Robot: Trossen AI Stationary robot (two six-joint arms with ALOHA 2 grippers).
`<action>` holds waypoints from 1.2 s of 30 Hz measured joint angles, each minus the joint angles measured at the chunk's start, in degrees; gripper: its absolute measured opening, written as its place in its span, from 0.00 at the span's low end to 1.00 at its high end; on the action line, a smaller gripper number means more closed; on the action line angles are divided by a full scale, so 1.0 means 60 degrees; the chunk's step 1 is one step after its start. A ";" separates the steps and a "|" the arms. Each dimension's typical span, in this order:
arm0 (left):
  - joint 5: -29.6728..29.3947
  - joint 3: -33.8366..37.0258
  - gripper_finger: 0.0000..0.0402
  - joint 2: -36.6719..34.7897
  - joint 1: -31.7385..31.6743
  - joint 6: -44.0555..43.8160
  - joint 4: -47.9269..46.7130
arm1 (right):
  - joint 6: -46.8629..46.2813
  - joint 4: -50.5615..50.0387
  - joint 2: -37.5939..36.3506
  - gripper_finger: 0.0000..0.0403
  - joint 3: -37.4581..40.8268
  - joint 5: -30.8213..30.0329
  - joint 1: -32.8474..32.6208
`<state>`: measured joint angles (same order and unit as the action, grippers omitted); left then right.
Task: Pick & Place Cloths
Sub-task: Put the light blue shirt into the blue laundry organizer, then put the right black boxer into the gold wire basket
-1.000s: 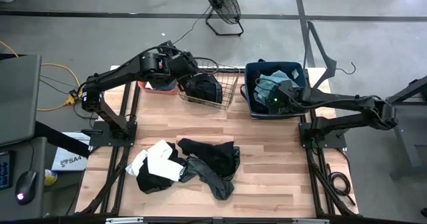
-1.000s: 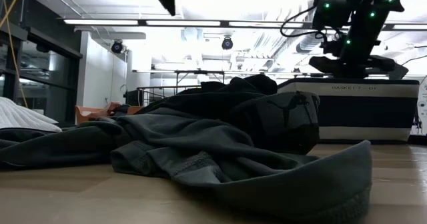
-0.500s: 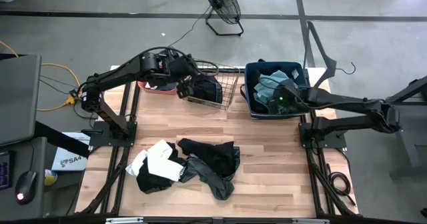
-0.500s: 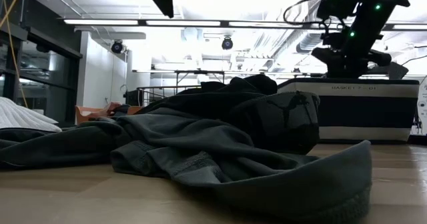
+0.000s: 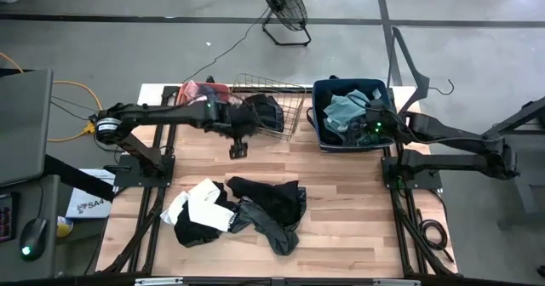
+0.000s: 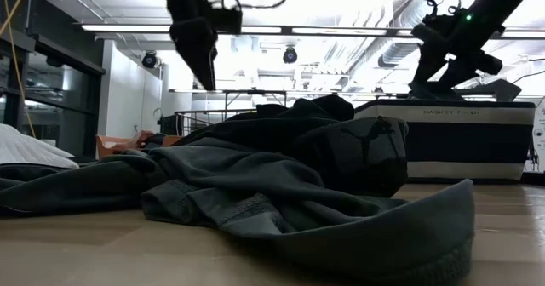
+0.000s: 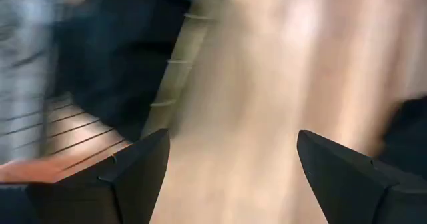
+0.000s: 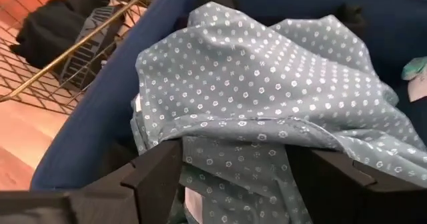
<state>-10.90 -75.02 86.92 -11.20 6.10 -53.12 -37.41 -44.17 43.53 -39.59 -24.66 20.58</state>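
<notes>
A heap of cloths lies on the table near the front: a white-and-black one (image 5: pixel 201 208) and black ones (image 5: pixel 269 206), which fill the low view (image 6: pixel 281 175). Another black cloth (image 5: pixel 261 111) lies in the wire basket (image 5: pixel 289 116). A teal dotted cloth (image 8: pixel 267 97) lies in the dark blue bin (image 5: pixel 324 133). My left gripper (image 5: pixel 237 147) hangs open over bare wood just in front of the basket (image 7: pixel 233 144). My right gripper (image 5: pixel 364 128) is open above the teal cloth in the bin (image 8: pixel 233 161). My right gripper points down into the bin, with a finger (image 8: pixel 157 174) on either side of a fold of the teal cloth (image 8: pixel 233 137). I cannot tell whether the fingers touch the cloth, which rests in the bin.
A coral tub (image 5: pixel 203 94) stands at the back left beside the wire basket. Bare wood (image 5: pixel 341 192) lies between the cloth heap and the bin. A fan and a coat hanger lie on the floor beyond the table.
My left gripper has left the wire basket, swinging toward the table's near edge and down, and now hangs low over the wood. My right gripper has risen a little over the bin and drawn slightly toward the table's right edge.
</notes>
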 joint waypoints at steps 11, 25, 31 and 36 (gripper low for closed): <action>0.4278 0.2866 0.80 -0.0049 0.0378 0.1263 0.4097 | 0.1444 0.1423 -0.0489 0.64 0.0000 0.0203 -0.0963; 0.5745 0.3274 0.80 0.0918 0.1135 0.1221 0.5644 | 0.2033 0.3252 0.0140 0.64 0.0000 -0.0510 -0.2788; 0.6532 0.3273 0.80 0.1618 0.1376 0.1156 0.6280 | 0.2002 0.3270 0.0554 0.64 0.0000 -0.0827 -0.3123; 0.6457 0.3271 0.70 0.1611 0.1370 0.1174 0.6446 | 0.1942 0.3281 0.0698 0.64 0.0000 -0.0943 -0.3202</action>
<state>27.85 -55.40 96.58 -2.98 13.15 -14.44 -25.75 -24.49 47.72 -39.59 -30.32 1.37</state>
